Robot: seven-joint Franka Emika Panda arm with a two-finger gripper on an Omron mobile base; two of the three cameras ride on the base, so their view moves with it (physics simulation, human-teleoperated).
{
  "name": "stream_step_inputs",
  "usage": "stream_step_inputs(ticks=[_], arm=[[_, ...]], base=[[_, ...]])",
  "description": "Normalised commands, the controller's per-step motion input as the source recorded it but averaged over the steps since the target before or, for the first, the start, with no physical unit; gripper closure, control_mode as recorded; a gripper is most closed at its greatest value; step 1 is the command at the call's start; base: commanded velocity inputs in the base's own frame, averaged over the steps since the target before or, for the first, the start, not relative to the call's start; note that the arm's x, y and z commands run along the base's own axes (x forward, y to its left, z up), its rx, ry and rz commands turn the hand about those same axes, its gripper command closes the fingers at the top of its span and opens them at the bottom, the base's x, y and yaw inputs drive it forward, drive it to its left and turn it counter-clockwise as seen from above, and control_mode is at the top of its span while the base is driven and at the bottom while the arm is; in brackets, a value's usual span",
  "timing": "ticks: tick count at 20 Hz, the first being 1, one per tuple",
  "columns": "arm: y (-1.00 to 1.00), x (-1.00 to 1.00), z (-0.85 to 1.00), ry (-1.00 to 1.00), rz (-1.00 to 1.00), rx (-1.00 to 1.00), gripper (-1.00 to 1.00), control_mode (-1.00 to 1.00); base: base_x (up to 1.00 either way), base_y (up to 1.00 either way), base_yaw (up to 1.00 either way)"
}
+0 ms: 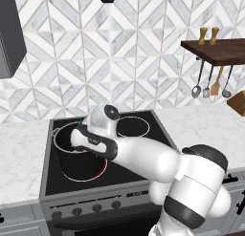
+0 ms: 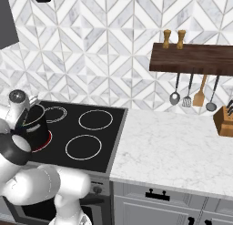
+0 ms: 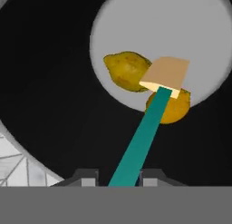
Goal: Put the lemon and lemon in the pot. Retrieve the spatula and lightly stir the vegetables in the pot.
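Observation:
The black pot (image 1: 81,169) stands on the front left burner, and my hand reaches down into its mouth (image 2: 35,121). Looking down in the hand view, two yellow lemons (image 3: 124,69) (image 3: 176,110) lie close together on the pot's grey bottom. The spatula (image 3: 140,137) has a green handle and a tan blade. Its blade rests over the lemons and its handle runs back between my fingertips. My gripper (image 3: 120,177) has its jaws slightly parted, with a narrow gap showing beside the handle.
The black cooktop (image 2: 91,128) has three bare burners to the pot's right. A white marble counter (image 2: 173,151) extends right, with a knife block (image 2: 224,121) at its far end. Above it a dark shelf (image 2: 191,59) carries shakers and several hung utensils.

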Motion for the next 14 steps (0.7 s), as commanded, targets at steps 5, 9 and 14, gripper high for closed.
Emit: stream_step_inputs(ticks=[5,9,14], arm=[[0.0,0.0,0.2,-0.3,-0.1,-0.22,1.0,-1.0],[0.06,0.0,0.27,-0.19,-0.09,-0.09,1.0,-1.0],[0.19,0.0,0.17,0.01,-0.04,0.19,1.0,-1.0]], base=[[0.0,0.0,0.0],[0.0,0.0,0.0],[0.0,0.0,0.0]])
